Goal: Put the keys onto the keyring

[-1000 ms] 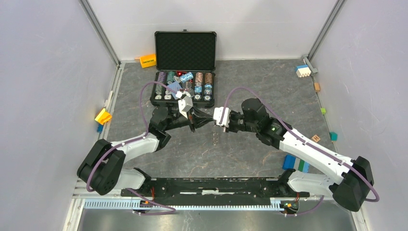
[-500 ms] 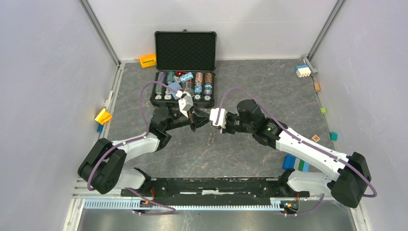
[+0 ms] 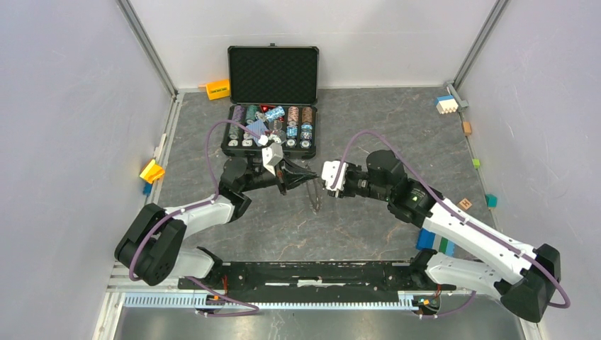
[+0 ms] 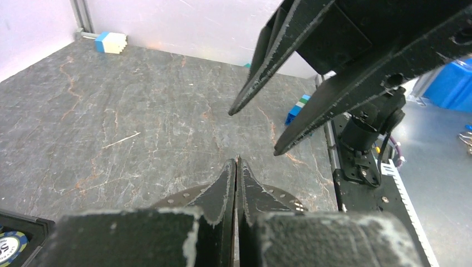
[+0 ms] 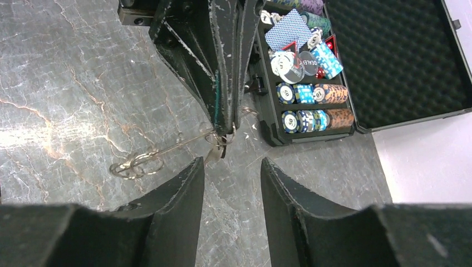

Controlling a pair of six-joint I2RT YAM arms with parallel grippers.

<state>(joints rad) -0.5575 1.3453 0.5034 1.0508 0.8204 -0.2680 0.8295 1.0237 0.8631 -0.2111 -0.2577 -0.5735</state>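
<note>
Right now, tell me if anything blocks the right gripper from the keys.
Nothing visible does. The keys hang from the shut left gripper, just ahead of the open right gripper, with only a clear gap between.

- Top view: high, behind the arms [image 3: 205,209], looking down on the whole table [image 3: 368,127]; arms enter from the lower edge.
- Left wrist: low, close, facing the right gripper [image 4: 253,133] at upper right.
- Right wrist: close, facing the left gripper [image 5: 224,130] and case [image 5: 389,55], both also seen from above.
</note>
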